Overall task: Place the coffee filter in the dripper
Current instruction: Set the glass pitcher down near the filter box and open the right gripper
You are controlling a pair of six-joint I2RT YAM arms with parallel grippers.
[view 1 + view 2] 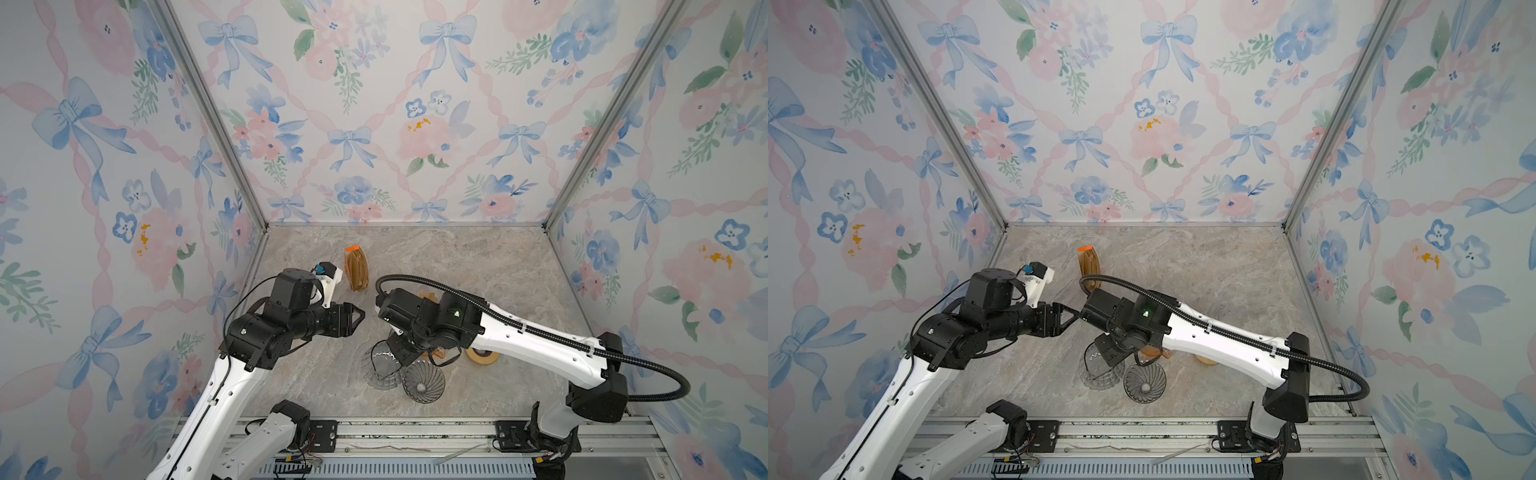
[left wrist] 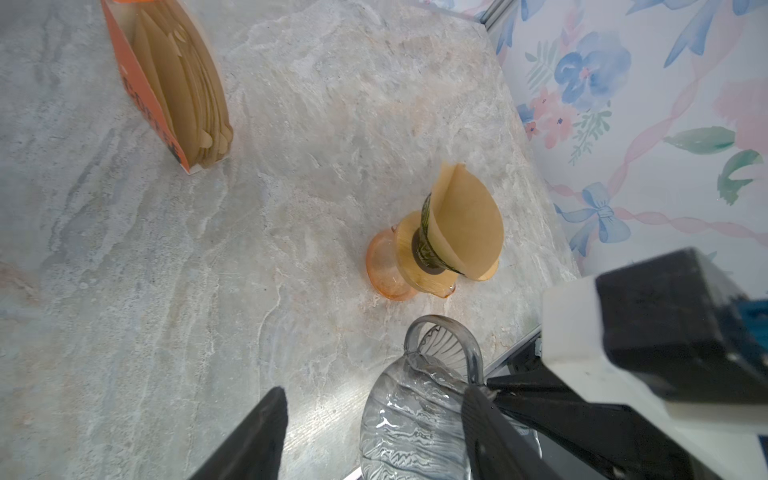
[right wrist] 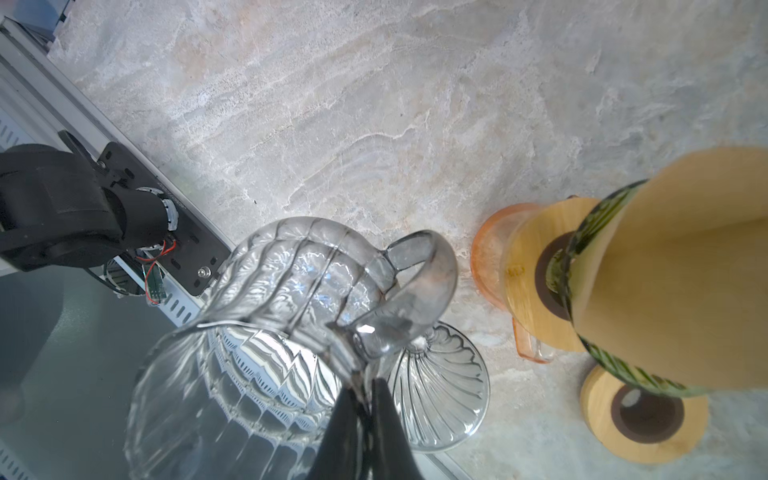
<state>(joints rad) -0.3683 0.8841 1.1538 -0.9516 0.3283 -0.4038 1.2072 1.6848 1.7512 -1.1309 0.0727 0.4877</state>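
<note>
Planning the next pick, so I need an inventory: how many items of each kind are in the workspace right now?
Clear drippers: 2
Green dripper: 1
Wooden collars: 2
Orange carafe: 1
Filter pack: 1
Seated filter: 1
Total: 8

Tan filter (image 2: 469,224), green-striped dripper (image 2: 424,232), clear ribbed dripper (image 3: 299,266)

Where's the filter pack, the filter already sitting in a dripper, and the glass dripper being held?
filter pack (image 2: 178,83): left wrist view, on the brown papers.
seated filter (image 2: 465,224): left wrist view, its paper face.
held glass dripper (image 3: 299,266): right wrist view, ribbed wall.
</note>
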